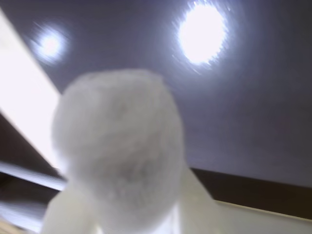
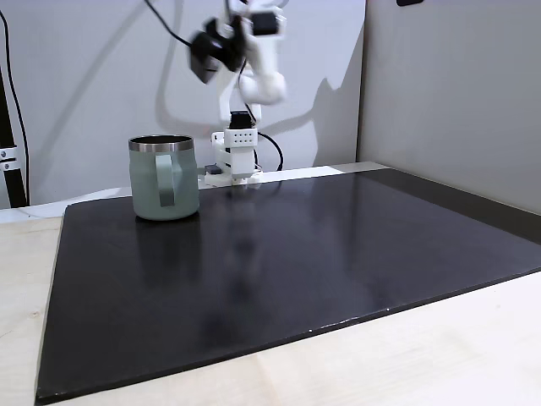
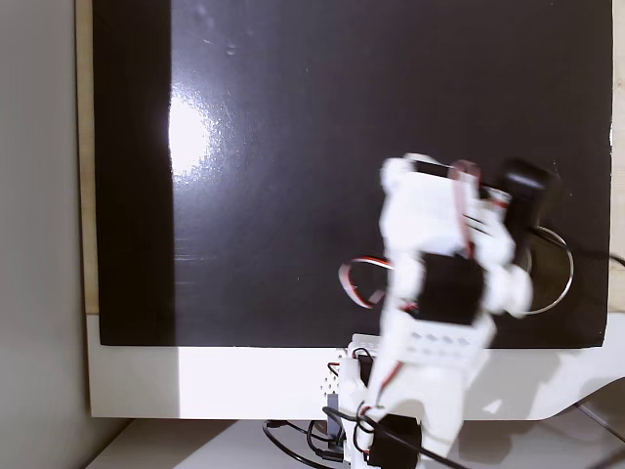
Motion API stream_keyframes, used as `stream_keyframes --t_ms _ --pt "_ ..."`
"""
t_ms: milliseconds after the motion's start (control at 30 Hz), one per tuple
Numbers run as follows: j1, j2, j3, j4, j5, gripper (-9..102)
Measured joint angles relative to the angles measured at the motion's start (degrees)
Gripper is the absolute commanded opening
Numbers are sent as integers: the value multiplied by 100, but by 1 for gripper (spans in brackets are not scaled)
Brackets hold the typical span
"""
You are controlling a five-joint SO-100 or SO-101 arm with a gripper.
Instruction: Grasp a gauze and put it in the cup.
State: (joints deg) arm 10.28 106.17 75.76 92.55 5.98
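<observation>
In the wrist view we see the gauze (image 1: pixel 119 146), a fuzzy white roll, blurred and very close to the lens, seated between the two white fingers (image 1: pixel 197 204) of the gripper (image 1: pixel 129 214), whose jaws are closed against its sides. Behind it lies a dark glossy surface with two bright light glares. In a fixed view from the table front, we note the arm (image 2: pixel 254 76) raised high and folded back over its base, motion-blurred, with the black wrist part up near the top edge. The cup (image 2: pixel 164 178) stands upright on the black mat (image 2: pixel 321 271) near its back left corner, handle facing the camera, just left of the arm's base. In the fixed view from above, the arm (image 3: pixel 439 283) overlaps the cup's steel rim (image 3: pixel 563 283) at the mat's right side; the gauze cannot be made out there.
</observation>
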Motion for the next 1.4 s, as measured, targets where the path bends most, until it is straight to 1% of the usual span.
stream_keyframes --t_ms 267,367,600,833,1133,1400 --pt "1670 510 -35 325 -360 0" --pt "2180 949 334 352 -650 0" --pt "3015 1731 1477 237 -1345 0" --pt "3437 1898 2197 -229 -1661 1" --pt "3630 1907 3041 -949 -1670 1" --pt "3656 1916 3445 -1178 -1670 3"
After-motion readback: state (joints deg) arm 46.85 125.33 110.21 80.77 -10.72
